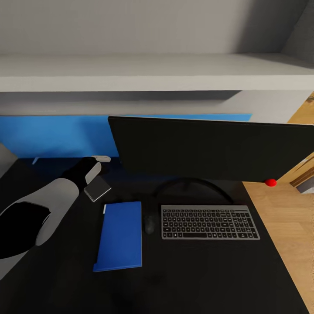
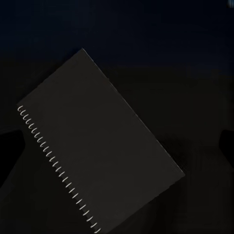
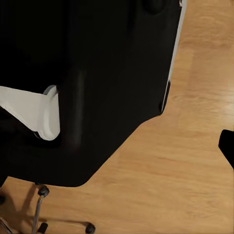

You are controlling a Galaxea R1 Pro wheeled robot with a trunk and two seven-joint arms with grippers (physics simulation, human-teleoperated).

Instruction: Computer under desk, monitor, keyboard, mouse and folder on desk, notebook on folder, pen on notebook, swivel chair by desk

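My left gripper (image 1: 97, 168) hangs over the far-left desk (image 1: 196, 279), right above the notebook (image 2: 100, 141), which lies flat and skewed, spiral edge slanting. The fingers look spread, though the dark render makes that uncertain. The folder (image 1: 120, 235) waits nearer, just right, beside the mouse (image 1: 149, 224).
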